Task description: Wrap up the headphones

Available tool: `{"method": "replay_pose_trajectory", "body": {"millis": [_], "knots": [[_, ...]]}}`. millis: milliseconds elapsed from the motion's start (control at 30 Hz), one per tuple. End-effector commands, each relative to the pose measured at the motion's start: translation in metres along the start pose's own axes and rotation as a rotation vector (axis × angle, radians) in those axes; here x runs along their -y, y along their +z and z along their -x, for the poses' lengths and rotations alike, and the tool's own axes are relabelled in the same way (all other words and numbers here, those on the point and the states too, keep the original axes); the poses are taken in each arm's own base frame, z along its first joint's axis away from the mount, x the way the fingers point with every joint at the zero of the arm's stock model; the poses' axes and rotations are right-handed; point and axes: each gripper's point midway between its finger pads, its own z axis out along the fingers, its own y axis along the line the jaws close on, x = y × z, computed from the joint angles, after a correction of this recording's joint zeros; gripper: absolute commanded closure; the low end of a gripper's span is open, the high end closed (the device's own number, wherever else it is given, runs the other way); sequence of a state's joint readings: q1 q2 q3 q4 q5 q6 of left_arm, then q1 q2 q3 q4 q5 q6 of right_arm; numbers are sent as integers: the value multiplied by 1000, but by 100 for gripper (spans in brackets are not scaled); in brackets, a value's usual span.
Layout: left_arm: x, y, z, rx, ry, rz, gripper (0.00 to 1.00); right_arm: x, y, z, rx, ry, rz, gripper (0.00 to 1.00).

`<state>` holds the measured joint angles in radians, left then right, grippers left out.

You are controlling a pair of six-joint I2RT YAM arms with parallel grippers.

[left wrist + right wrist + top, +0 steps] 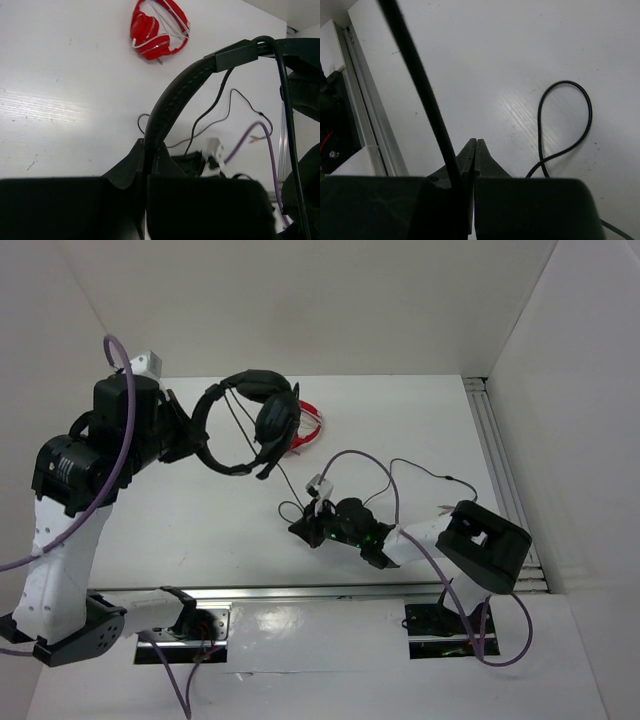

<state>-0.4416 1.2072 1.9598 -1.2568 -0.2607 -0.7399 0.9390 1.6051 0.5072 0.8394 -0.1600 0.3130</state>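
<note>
The left gripper (pixel 145 155) is clamped on the headband of the headphones (pixel 262 412), holding them up above the table (pixel 200 525). The right gripper (pixel 474 152) is pinched shut on their cable (pixel 422 85), lower down and nearer the front edge.

1. White table (pixel 200 530), scuffed in places.
2. Red headphones (pixel 157 30) lie flat on it, well beyond the left gripper (pixel 145 147).
3. A loop of black cable (pixel 565 120) rests on it, just beyond the right gripper (pixel 476 145).
4. A metal rail (pixel 370 120) runs along its edge, on the near side of the right gripper.
</note>
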Motion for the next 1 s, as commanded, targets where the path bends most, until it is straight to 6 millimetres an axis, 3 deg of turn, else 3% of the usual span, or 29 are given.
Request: {"method": "replay_pose_trajectory", "body": {"millis": [0,33,100,133,167,233,267,333,400,467,500,533,633,800,933,967], "knots": [[9,26,30,63,-96,-11,100,-12,2,33,72,-47,-119,100],[5,32,35,70,-110,2,100,-13,0,25,35,-54,-150,100],[-16,48,43,82,-137,76,100,-34,3,27,20,-65,-156,100],[-23,51,46,90,-148,95,100,-31,-3,26,4,-80,-218,100],[-41,62,48,95,-168,160,100,-49,-4,17,-18,-105,-209,100],[-58,71,56,134,-187,220,100,-64,-11,31,19,-126,-250,100],[-69,82,51,114,-173,251,100,-81,-18,21,-10,-156,-238,100],[-92,91,54,126,-177,323,100,-91,-31,33,30,-172,-278,100],[-110,102,43,93,-156,392,100,-109,-42,32,26,-196,-261,100],[-127,115,31,61,-143,471,100,-121,-52,46,57,-194,-259,100],[-135,121,16,20,-136,495,100,-129,-56,44,55,-201,-259,100],[-144,128,10,0,-140,518,100,-136,-60,57,80,-195,-266,100],[-158,144,-16,-65,-130,555,100,-144,-69,73,99,-210,-307,100],[-163,146,-27,-57,-105,535,100,-157,-75,96,118,-262,-308,100],[-161,150,-50,-114,-55,528,100,-165,-80,123,158,-295,-302,100],[-160,153,-52,-117,-30,526,100,-170,-82,139,184,-307,-304,100]]}}
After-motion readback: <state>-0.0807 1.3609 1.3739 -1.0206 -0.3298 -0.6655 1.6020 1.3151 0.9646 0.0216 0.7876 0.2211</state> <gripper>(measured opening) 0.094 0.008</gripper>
